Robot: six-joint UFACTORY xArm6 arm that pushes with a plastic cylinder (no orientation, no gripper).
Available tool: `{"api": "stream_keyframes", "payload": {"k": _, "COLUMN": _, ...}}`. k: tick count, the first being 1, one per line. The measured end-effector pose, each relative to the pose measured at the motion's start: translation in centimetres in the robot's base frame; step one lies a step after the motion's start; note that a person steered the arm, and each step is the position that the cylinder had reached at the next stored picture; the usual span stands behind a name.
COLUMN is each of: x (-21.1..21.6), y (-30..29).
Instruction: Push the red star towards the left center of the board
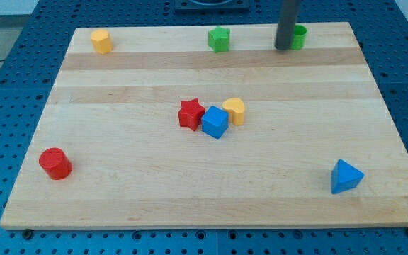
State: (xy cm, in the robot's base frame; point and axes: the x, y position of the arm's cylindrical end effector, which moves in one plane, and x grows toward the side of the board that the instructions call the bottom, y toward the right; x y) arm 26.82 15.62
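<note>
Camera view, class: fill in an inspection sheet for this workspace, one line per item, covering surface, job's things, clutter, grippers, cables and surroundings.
Surface: wooden board, pale planks, lying flat.
Job's things: red star near the board's middle, touching the blue cube on the view's right.
Clutter: yellow block against the blue cube; red cylinder at lower left; blue pyramid at lower right; yellow block, green star and green block along the top edge.
Grippers: no jaws; my tip rests at the top edge, beside the green block, far from the red star.
Cables: thin dark cable on the grey floor at the view's left edge.
Surroundings: blue perforated table around the board.
</note>
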Motion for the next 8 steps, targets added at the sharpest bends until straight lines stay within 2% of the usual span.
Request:
{"api": "stream_keyframes", "payload": {"k": 1, "x": 0.3, "y": 2.8}}
{"api": "stream_keyframes", "payload": {"k": 5, "x": 1.2, "y": 1.4}}
{"api": "stream_keyframes", "payload": {"k": 6, "x": 4.2, "y": 0.3}}
{"api": "stream_keyframes", "payload": {"k": 7, "x": 6.8, "y": -3.8}}
{"api": "stream_keyframes", "payload": {"k": 8, "x": 13.3, "y": -5.0}}
